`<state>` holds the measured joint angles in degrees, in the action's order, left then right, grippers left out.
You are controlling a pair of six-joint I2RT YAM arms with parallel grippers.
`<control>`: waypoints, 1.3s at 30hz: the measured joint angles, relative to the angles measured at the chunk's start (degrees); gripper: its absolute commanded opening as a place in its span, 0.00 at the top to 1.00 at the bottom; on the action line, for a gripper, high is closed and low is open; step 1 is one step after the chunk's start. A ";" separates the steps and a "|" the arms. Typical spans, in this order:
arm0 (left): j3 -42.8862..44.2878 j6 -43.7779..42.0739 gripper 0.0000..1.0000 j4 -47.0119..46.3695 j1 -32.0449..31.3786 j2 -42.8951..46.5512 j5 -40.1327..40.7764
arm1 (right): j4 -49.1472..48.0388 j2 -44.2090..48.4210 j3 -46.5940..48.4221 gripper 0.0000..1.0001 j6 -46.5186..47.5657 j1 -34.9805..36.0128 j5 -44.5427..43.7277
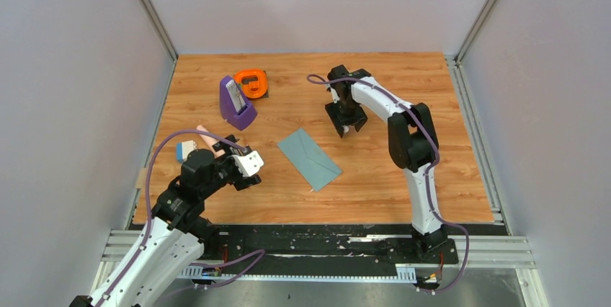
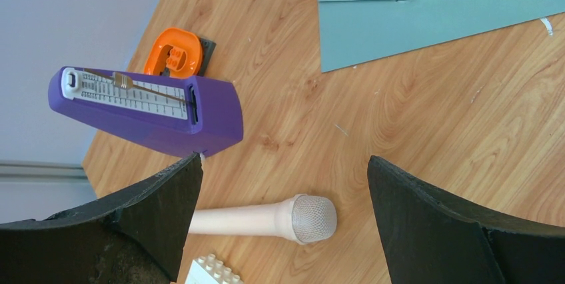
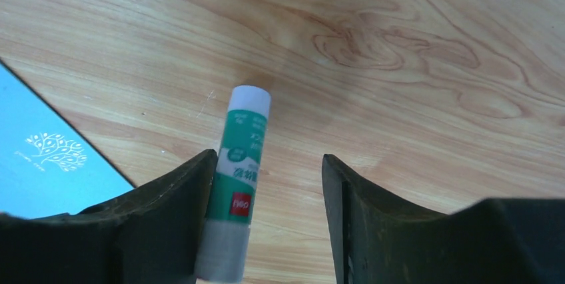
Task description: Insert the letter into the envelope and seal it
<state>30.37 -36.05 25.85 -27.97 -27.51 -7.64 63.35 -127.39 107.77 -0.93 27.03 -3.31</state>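
Both claws are parted: left gripper [image 2: 285, 164] wide, right gripper [image 3: 269, 157] slack around a glue stick [image 3: 243, 164]. The light, limp envelope [image 1: 310, 157] is judged best pinched edgewise.

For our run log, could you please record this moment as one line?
left gripper open, empty | right gripper open, glue stick against one finger | envelope flat, flap folded down | letter unseen
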 measured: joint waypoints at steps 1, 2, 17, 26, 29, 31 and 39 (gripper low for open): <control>0.00 -0.02 0.00 0.00 0.00 0.00 0.00 | 0.20 -0.46 -0.17 0.37 0.02 0.00 0.33; 0.00 -0.02 0.00 0.00 0.00 0.00 0.00 | 0.26 -0.68 -0.17 0.36 0.00 0.00 0.39; 0.00 -0.11 0.00 0.02 0.00 0.09 0.00 | -2.47 -0.68 -2.82 0.39 -0.02 0.00 5.27; -0.28 0.50 0.00 -0.72 0.37 0.37 0.61 | -7.08 4.33 -7.96 0.01 -0.72 -0.48 10.19; -2.12 2.67 0.00 -3.87 1.64 0.74 2.12 | -12.83 11.43 -13.18 0.00 -1.05 -1.27 12.22; -4.33 5.03 0.00 -7.10 3.17 1.09 3.50 | -18.91 18.64 -19.26 0.00 -1.16 -2.34 13.73; -10.21 16.61 0.00 -19.61 8.83 0.02 11.56 | -56.08 56.72 -56.24 0.00 -5.05 -20.83 21.00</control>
<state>20.16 -19.44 6.24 -19.14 -27.49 3.92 7.27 -70.67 51.53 -5.98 6.20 17.69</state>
